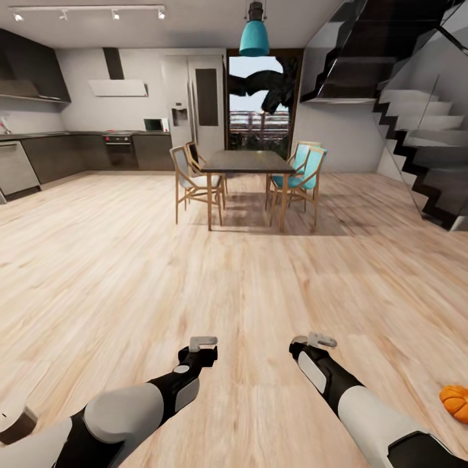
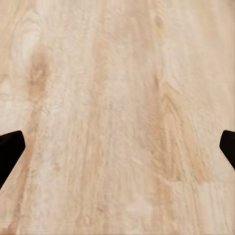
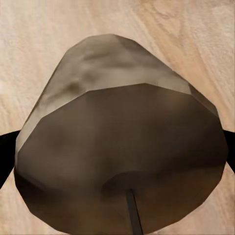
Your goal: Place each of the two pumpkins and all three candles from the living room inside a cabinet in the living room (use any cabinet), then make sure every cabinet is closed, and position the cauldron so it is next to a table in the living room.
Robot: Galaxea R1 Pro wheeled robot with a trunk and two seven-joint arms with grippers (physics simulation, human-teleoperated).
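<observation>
Reaching low over floor (image 1: 130, 260) | right claw (image 3: 117, 147) clamps candle (image 3: 117, 122) | left claw (image 2: 117, 147) spread, empty | pumpkin (image 1: 455, 402) right

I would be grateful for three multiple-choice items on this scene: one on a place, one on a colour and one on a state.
1. Where is the small orange ribbed pumpkin?
A. On the dark dining table
B. On the light wood plank floor, beside the right arm
C. On the stairs

2. What colour is the bell-shaped pendant lamp?
A. Teal
B. Red
C. White

3. How is the left end effector?
A. Shut on a pumpkin
B. Shut on a chair leg
C. Open, nothing between its fingers

Answers: 1 B, it lies on planks at the head view's right edge. 2 A, its shade is teal. 3 C, bare floor shows between the spread fingers.
</observation>
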